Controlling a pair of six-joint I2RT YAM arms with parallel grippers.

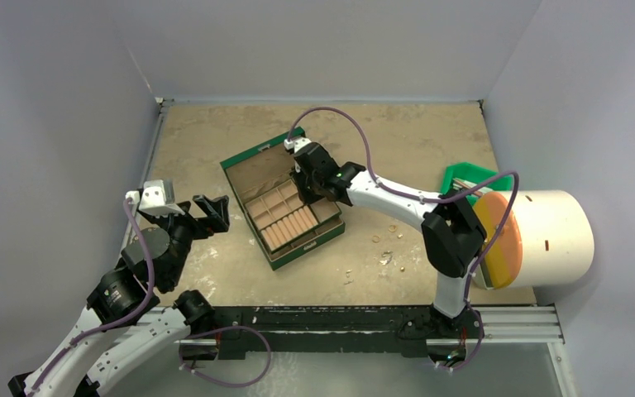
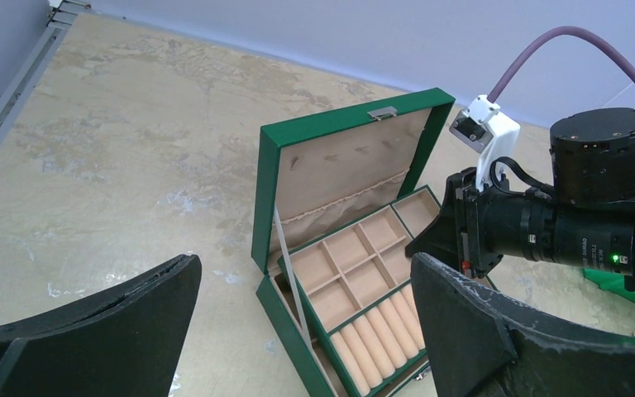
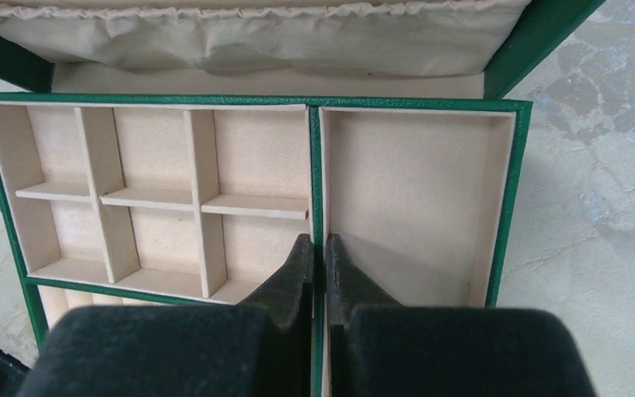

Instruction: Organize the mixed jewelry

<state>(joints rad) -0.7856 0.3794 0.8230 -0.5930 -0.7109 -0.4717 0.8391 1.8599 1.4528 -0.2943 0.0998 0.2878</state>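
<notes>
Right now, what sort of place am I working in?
Probably a robot test booth: plain pale walls box in a worn tabletop, two arms mount on a metal rail at its near edge, and a green jewelry box sits as a prop.

Left tool [image 1: 208, 213] gapes wide (arm bent); right tool [image 3: 317, 252], arm outstretched, is pinched closed.

Box [image 1: 258, 171] sits mid-table [image 1: 215, 141], lid raised on its far-left side. I place the right gripper [image 3: 315, 248] over the divider inside the box, with the gridded compartments [image 3: 145, 198] to its left and the single large compartment [image 3: 409, 198] to its right. Left gripper [image 1: 213, 213] hangs left of the box, apart from it. Loose jewelry pieces [image 1: 386, 258] lie on the table between the box and the cylinder [image 1: 546, 236] at the right edge.
</notes>
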